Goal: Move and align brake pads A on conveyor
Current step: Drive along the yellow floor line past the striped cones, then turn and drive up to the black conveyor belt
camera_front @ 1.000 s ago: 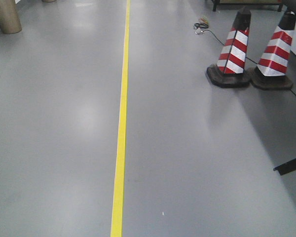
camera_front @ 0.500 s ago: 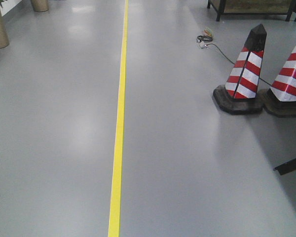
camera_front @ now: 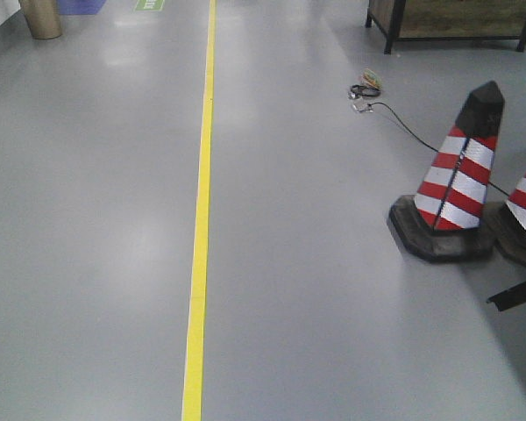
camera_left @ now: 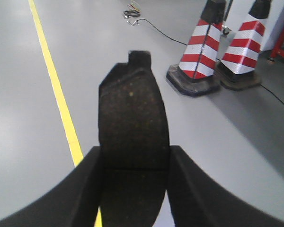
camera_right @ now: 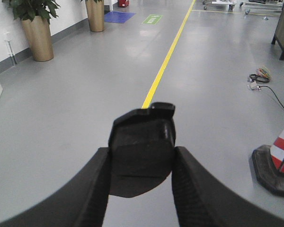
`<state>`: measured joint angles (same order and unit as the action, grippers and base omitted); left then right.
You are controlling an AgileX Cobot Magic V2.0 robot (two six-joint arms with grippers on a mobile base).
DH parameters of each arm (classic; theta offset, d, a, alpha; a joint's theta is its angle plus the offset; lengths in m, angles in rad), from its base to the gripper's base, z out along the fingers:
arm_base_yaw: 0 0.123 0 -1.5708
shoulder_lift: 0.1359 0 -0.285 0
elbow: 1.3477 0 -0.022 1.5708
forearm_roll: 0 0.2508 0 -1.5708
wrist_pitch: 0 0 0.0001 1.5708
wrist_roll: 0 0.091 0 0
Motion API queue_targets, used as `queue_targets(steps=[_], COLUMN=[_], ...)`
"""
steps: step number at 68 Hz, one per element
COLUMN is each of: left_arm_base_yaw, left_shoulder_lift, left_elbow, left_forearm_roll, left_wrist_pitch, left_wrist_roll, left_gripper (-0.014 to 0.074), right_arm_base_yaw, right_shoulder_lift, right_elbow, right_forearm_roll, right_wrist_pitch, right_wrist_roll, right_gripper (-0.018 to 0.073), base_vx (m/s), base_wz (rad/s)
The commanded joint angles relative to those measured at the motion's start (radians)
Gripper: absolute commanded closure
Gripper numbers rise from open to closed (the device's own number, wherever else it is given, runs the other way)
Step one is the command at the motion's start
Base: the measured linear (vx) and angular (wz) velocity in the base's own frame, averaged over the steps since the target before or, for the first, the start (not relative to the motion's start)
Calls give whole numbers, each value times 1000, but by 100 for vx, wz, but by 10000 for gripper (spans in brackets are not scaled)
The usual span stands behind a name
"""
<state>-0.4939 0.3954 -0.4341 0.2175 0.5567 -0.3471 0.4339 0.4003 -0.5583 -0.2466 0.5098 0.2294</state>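
Two brake pads A are in my grasp: the left pincer (camera_left: 132, 161) is clenched on one pad (camera_left: 131, 118), its tab end pointing away over the floor, and the right pincer (camera_right: 141, 163) is clenched on a second pad (camera_right: 142, 142) in like manner. Below both, only the grey floor (camera_front: 333, 263) shows; I see no conveyor in any view, so I judge that neither pad is yet near its place. Compared with the front view a second ago, the yellow line (camera_front: 197, 263) has swung left and the near striped cone (camera_front: 451, 193) has slid right and lower, so I judge the base is turning or travelling while carrying. Farther out lie a cable coil (camera_front: 364, 90) and two brass-coloured planters (camera_right: 37, 35) holding leafy plants; a wooden cabinet stands at the back right.
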Motion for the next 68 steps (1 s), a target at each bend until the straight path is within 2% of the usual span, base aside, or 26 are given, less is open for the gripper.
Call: queue_targets(steps=[1,38,68], left_arm_base_yaw=[-4,-4,-4], left_shoulder_lift=[6,6,6], left_elbow=[-29,-29,-29], left_forearm_roll=[8,8,8], left_wrist_pitch=[-91,-91,-91], left_wrist_roll=[-7,-7,-7], left_gripper=[603,603,603], right_arm_base_yaw=[-4,-4,-4], right_shoulder_lift=[6,6,6], right_elbow=[-29,-29,-29], right_forearm_roll=[-18,-18,-18], right_wrist_pitch=[-91,-91,-91], right_wrist_roll=[-5,-5,-5], right_gripper=[564,564,564], base_vx=[74,68,53], base_wz=[5,6,3])
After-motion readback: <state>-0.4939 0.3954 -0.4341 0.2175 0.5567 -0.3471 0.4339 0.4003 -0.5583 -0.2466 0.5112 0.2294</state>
